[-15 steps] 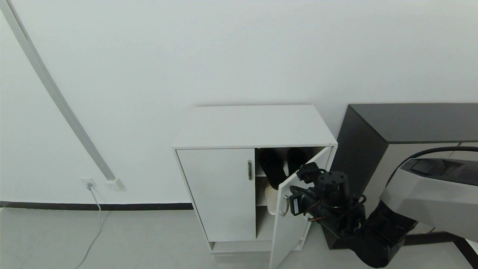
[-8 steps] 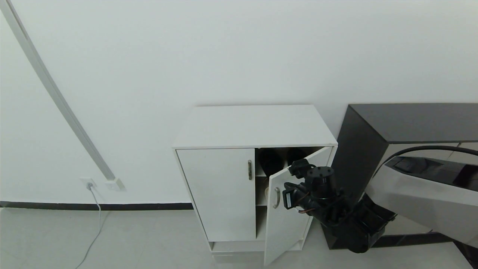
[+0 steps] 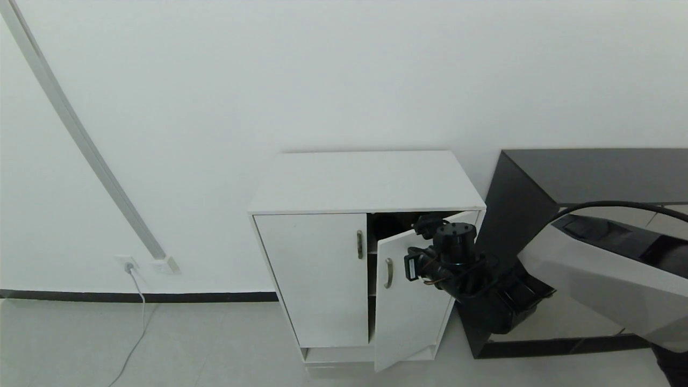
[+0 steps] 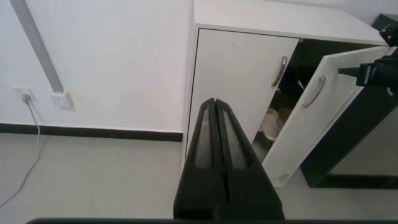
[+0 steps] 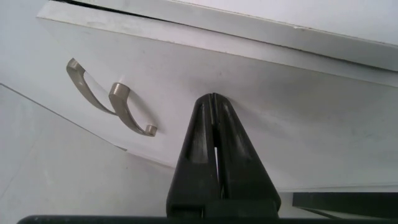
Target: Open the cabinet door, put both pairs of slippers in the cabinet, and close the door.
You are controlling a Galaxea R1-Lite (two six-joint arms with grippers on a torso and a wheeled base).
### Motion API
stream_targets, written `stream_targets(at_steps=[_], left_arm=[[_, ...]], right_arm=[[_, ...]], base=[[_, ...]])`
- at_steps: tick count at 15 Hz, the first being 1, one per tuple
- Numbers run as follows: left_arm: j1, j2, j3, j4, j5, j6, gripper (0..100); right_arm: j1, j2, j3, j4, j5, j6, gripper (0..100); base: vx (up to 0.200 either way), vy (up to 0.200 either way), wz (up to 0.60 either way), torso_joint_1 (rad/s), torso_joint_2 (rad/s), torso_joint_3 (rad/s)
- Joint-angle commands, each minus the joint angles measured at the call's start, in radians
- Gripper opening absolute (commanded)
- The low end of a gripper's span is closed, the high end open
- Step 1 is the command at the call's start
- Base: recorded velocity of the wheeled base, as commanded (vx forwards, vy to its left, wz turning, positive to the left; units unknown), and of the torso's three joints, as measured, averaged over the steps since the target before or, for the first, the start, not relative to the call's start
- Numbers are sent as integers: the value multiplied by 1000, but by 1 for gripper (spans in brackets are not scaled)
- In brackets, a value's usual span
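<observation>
1. Closing the door is the step in hand. The right door (image 3: 408,301) of the white cabinet (image 3: 365,183) stands ajar at a small angle. Its handle (image 3: 388,272) is already near the shut left door (image 3: 317,279).
2. Through the gap, a pale pair of slippers (image 4: 272,122) lies on a middle shelf inside the cabinet. The upper shelf is dark, and I cannot tell what lies there. I judge the storing part finished, though only this one pair can be confirmed.
3. The right gripper (image 5: 215,102) rests with its tip against the outer face of the right door, beside the handle and not around it. Its jaws are pressed together and hold nothing.
4. The next move, as I judge it, is a steady push along the door's arc until it sits flush with the left door. The tip should follow the swing so that it does not slide off, and the push should soften at the end.
5. The left gripper (image 4: 215,109) hangs well apart, in front of the cabinet, with its jaws pressed together and empty.
6. A black cabinet (image 3: 537,183) stands just beside the white one, and a wall socket (image 3: 129,264) is well apart on the other side.
</observation>
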Motion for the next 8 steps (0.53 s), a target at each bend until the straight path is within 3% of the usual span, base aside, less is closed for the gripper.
stream_targets(at_steps=[1, 8], left_arm=[[0, 1, 0, 0, -1, 0, 0], [0, 1, 0, 0, 1, -2, 0]], right_arm=[[-4, 15, -53, 28, 0, 0, 0], [-4, 42, -211, 176, -3, 0, 0]], base=[[0, 0, 0, 0, 0, 0], [0, 0, 0, 0, 0, 0]])
